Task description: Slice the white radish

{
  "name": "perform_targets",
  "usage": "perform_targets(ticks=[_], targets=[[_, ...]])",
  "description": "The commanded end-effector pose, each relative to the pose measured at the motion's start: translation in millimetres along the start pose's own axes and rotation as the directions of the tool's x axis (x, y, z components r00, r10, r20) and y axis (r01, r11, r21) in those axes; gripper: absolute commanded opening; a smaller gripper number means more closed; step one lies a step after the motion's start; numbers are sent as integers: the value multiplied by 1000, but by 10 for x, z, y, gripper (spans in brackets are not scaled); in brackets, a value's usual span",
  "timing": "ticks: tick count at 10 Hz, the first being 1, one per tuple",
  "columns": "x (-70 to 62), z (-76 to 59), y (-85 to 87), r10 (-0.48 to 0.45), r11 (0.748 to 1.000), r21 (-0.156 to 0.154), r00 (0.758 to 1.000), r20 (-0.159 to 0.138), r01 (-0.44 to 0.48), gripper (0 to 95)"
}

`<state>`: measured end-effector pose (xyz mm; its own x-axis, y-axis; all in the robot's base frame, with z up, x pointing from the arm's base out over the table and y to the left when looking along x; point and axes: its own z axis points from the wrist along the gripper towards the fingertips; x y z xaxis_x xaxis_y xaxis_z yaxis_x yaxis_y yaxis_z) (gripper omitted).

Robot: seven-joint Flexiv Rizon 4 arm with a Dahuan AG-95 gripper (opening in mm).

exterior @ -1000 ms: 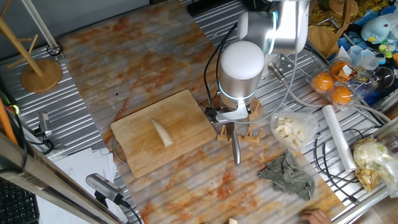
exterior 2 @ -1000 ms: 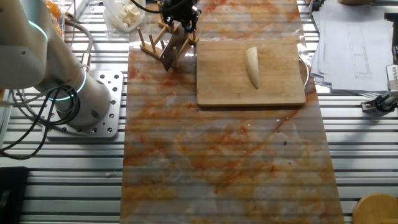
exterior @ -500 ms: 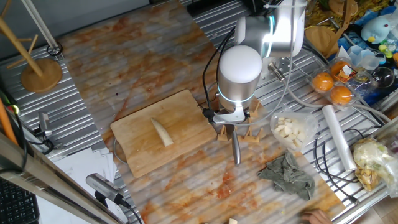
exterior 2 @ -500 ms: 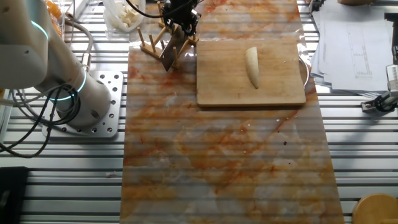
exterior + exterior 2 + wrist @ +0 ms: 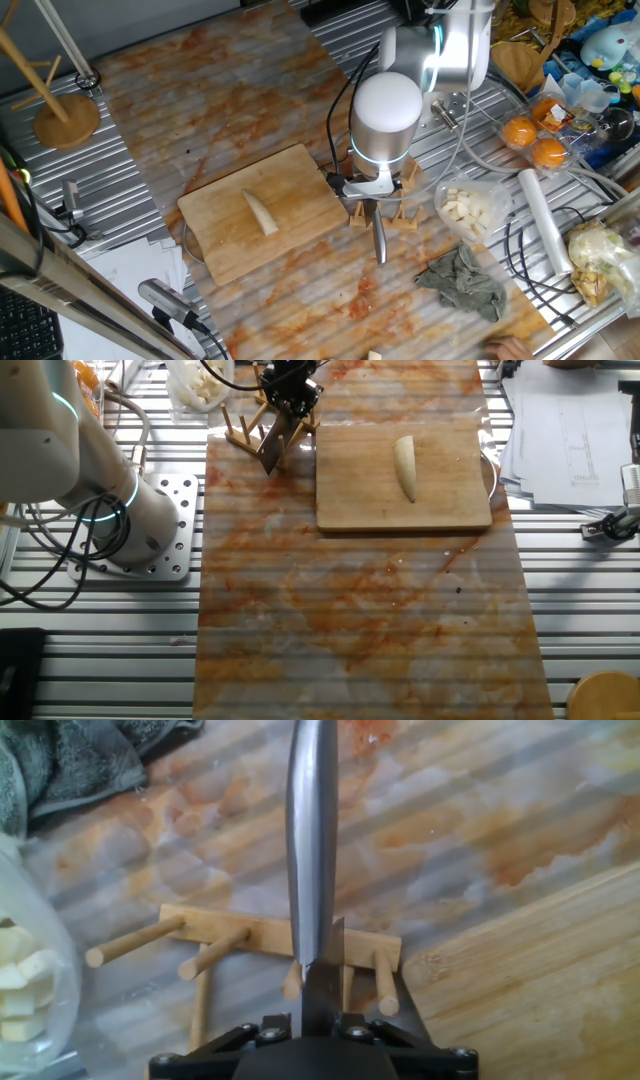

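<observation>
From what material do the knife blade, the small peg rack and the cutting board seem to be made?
The knife blade looks like metal, smooth and grey, with a dull sheen along its spine. The peg rack looks like plain light wood: round dowels set in a flat strip, no visible coating. The cutting board also looks like wood, pale tan with faint grain lines, apparently unvarnished.

We can see the gripper (image 5: 315, 1020) fingertips; the knife (image 5: 312, 840) handle ahead runs off frame.

Ribbed metal table (image 5: 150, 200); stained mat (image 5: 360, 610); cutting board (image 5: 300, 215); grey rag (image 5: 465, 285)
</observation>
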<state>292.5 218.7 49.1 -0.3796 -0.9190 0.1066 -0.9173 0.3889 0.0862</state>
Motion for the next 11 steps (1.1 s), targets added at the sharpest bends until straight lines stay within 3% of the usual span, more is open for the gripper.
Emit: perform_targets(ticks=[1,2,3,5,6,10,11], targets=[[-4,17,-4,-2,1000,5,1000,2,2,190],[-6,28,-4,-3,1000,7,1000,1,3,190],[-11,53,-5,0,1000,9,1000,3,0,380],[-15,71,-6,0,1000,9,1000,3,0,380],[-15,73,-6,0,1000,9,1000,3,0,190],[-16,80,-6,6,1000,11,1000,4,-6,190],[-18,88,-6,10,1000,12,1000,5,-10,0]])
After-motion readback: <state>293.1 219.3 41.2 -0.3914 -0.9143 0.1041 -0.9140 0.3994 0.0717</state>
